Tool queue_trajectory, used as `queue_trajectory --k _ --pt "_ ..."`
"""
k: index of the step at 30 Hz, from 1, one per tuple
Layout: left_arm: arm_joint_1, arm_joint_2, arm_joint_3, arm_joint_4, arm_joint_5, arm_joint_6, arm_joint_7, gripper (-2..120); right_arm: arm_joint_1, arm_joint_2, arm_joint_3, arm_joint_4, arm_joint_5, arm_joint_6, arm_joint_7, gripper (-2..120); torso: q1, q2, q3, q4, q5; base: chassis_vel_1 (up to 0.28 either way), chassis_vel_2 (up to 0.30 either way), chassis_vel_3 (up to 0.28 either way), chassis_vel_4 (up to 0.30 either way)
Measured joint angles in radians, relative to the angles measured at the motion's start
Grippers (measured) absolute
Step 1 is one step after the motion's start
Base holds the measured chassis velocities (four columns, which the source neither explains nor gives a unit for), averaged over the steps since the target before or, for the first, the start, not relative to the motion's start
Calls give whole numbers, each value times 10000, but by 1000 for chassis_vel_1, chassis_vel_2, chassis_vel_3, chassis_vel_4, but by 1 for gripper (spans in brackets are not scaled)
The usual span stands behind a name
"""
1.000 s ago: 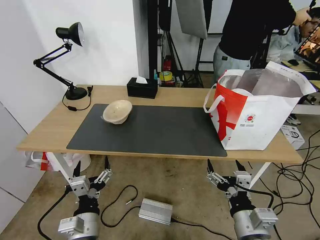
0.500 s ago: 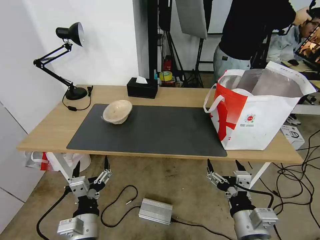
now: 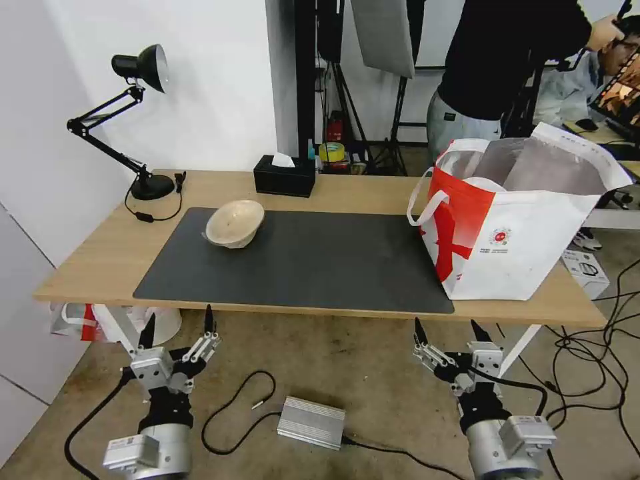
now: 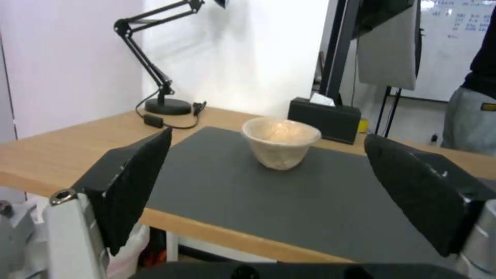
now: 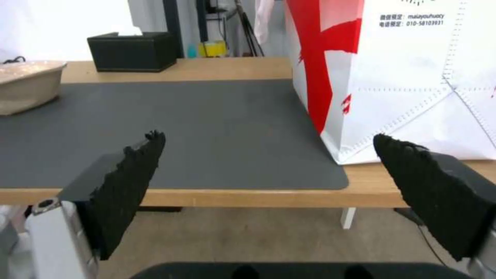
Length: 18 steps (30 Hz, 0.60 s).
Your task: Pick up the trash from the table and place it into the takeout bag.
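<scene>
Left gripper [image 3: 177, 323] is held in front of the table's front edge, fingers higher than the top, near its left end, black pointed fingers [image 4: 135, 182] spread wide, holding nothing and touching nothing. Right gripper [image 3: 450, 332] is held in front of the front edge nearer the right end, also higher than the top, fingers [image 5: 130, 182] spread just as wide, also holding nothing; their pads are looking rough and ragged in the right wrist view.

Table [image 3: 100, 247] is a long light-wood top on white angled legs, with a large dark grey matte mat [image 3: 320, 260] lying flat on it, corners rounded, reaching almost to the front edge.

Paper bowl [image 3: 234, 224], beige, round, slightly crinkled, is sitting on the mat's back-left corner, tipped a little with its opening facing up and forward. In the left wrist view it [image 4: 280, 142] is showing between the two fingers, well beyond them.

Takeout bag [image 3: 513, 220] is standing upright at the table's right end, its base partly on the mat's right edge. It is boxy, white fabric with red panels, silver foil lining, white strap handle, small round red logo, mouth gaping open.

Black tissue box [image 3: 284, 176], rectangular, is sitting at the back edge behind the mat. Black desk lamp [image 3: 127, 120] with a jointed arm is standing at the back-left corner, cord trailing on the wood.
</scene>
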Motion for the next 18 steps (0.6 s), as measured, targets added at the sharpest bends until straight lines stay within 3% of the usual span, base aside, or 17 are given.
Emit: queue_trajectory --k 5,8,18 --pt "-76 111 29 -228 -538 319 -432 100 0 0 0 0 0 1 0 100 0 0 0 0 0 0 0 0 0" --pt "-200 383 25 -563 -1660 828 -1203 100 0 0 0 0 0 4 -2 100 0 0 0 1 0 0 0 0 0" --pt "-456 1267 -168 -1272 -4714 1738 -2513 100 0 0 0 -2 -1 8 -4 100 0 0 0 1 0 0 0 0 0"
